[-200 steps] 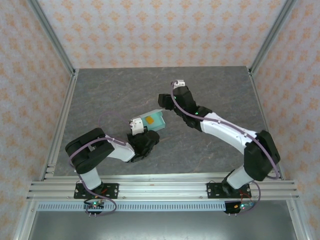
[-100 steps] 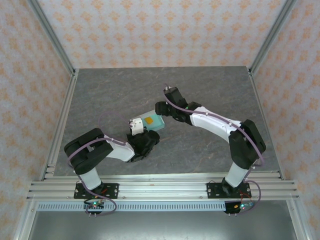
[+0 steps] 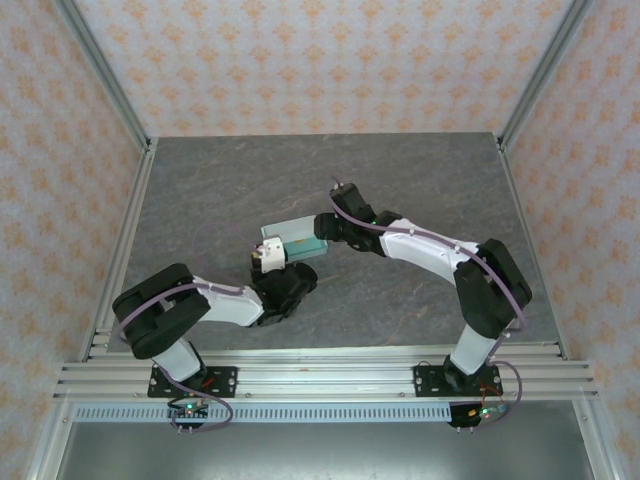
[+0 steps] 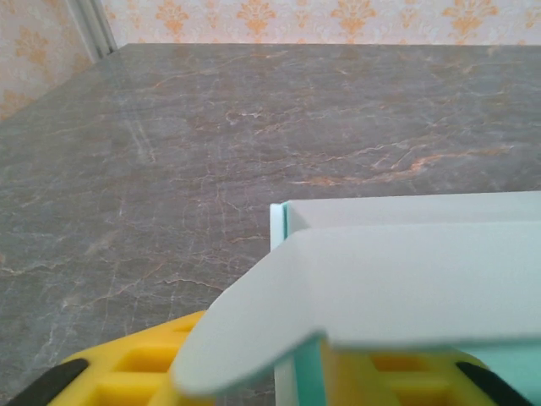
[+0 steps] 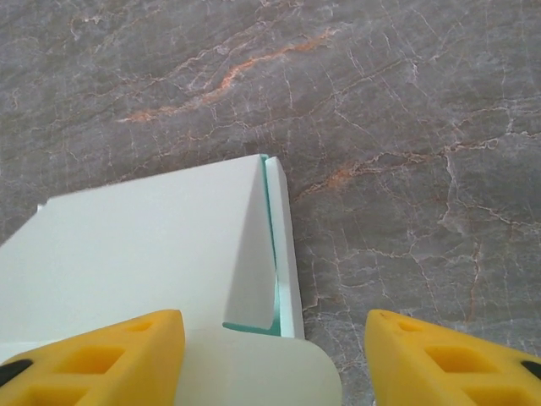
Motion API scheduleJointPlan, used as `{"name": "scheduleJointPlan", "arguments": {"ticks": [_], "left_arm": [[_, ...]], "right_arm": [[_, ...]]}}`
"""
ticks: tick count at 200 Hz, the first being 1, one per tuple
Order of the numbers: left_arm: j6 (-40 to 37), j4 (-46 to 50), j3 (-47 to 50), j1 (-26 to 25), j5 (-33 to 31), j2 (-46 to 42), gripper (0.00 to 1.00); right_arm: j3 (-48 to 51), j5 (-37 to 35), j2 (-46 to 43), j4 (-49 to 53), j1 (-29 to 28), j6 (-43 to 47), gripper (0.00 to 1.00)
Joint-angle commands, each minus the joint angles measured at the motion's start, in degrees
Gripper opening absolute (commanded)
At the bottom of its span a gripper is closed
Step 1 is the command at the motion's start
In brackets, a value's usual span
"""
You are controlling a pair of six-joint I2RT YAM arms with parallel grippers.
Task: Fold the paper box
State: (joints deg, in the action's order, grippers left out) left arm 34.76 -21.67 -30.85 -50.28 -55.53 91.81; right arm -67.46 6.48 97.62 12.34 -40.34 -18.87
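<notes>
There is one pale mint-green, thin-card paper box (image 3: 290,235) in the room. It sits near the middle of the grey marble-patterned table (image 3: 200,200), with the two black-and-white arms closing in on it from either end.

The left gripper (image 3: 272,254) is at the box's near-left end. From its wrist camera, its two yellow fingers (image 4: 127,372) stand apart. An upright end wall of the box (image 4: 397,279) rises between them, and one rounded flap (image 4: 254,330) droops over the left finger. The jaws are parted, and I cannot tell whether either finger presses on the card.

The right gripper (image 3: 326,232) is at the opposite, right-hand end of the box. Its wrist camera also shows two yellow fingers (image 5: 93,359), spread wide. The left one hangs above the box's flat top panel (image 5: 144,245). The right one is over bare table (image 5: 380,85), well apart from the card. A second rounded flap (image 5: 262,372) lies between the two fingers at the bottom edge. Teal card shows along the inner fold. These jaws are plainly open, with nothing pinched between them.

That makes one box, two flaps in sight, two grippers and four yellow fingers.
</notes>
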Motion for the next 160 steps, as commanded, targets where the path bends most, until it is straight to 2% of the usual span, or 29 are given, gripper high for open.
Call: {"name": "scheduleJointPlan", "arguments": {"ticks": [1, 40, 61, 82, 116, 136, 149, 160], "left_arm": [[0.9, 1.3, 2.4, -0.5, 1.1, -2.5, 0.47], [-1.7, 4.1, 5.1, -0.5, 9.5, -7.6, 0.58], [-1.1, 10.3, 6.1, -0.5, 14.4, -13.2, 0.61], [-0.1, 18.5, 7.6, -0.6, 19.3, -22.0, 0.64], [-1.9, 32.2, 8.5, 0.2, 28.0, -42.3, 0.73], [-3.8, 39.5, 4.5, 6.3, 36.2, -48.2, 0.76], [-6.1, 41.9, 1.1, 12.5, 42.7, -47.4, 0.76], [-7.3, 41.5, -1.1, 16.2, 45.6, -44.8, 0.76]], "right_arm": [[0.5, -0.6, 0.2, -0.6, 0.1, -0.9, 0.57], [-0.5, -0.8, 0.8, -0.5, 0.1, -0.7, 0.57], [-0.9, -1.1, 1.6, -0.1, 0.1, -0.4, 0.57], [-1.0, -1.6, 1.8, 0.0, 0.1, 0.0, 0.57], [-1.2, -2.2, 2.5, 0.3, 0.1, 0.8, 0.57], [-0.4, -2.8, 3.0, -0.4, 0.1, 1.5, 0.57], [0.4, -3.0, 3.2, -1.1, 0.1, 2.0, 0.57], [0.8, -3.1, 3.6, -1.5, 0.1, 2.3, 0.57]]}}
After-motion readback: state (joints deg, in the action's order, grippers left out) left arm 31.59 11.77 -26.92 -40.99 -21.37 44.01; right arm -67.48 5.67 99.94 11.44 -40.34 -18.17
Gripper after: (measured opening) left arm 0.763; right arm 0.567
